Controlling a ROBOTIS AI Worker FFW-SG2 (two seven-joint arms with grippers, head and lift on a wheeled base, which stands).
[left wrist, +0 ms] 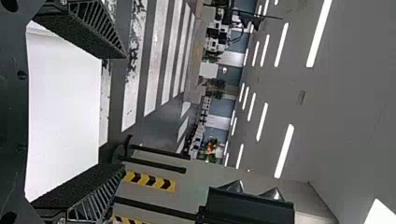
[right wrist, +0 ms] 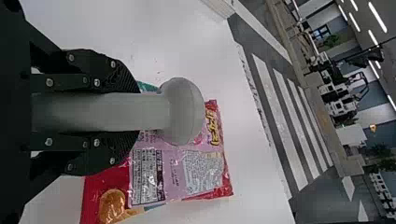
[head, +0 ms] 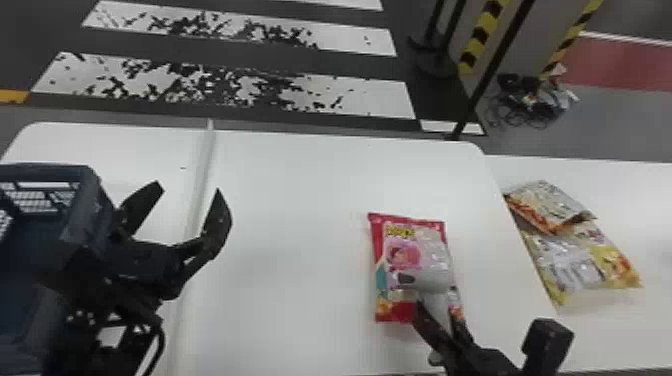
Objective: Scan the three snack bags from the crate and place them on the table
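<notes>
White bench (head: 285,200) stands before a dark floor (head: 200,42) with white stripes. Taking the head view as a clock face, the red and pink snack bag (head: 392,305) lies flat on this bench, between four and five o'clock. Right gripper (head: 440,320), near five o'clock, is closed around a grey scanner (head: 432,280), whose head is over the bag. Left gripper (head: 177,210), near nine o'clock, has its fingers wide apart, just beside the blue crate (head: 65,172). Toward four o'clock, an orange bag (head: 550,202) partly covers a yellow bag (head: 575,260).
</notes>
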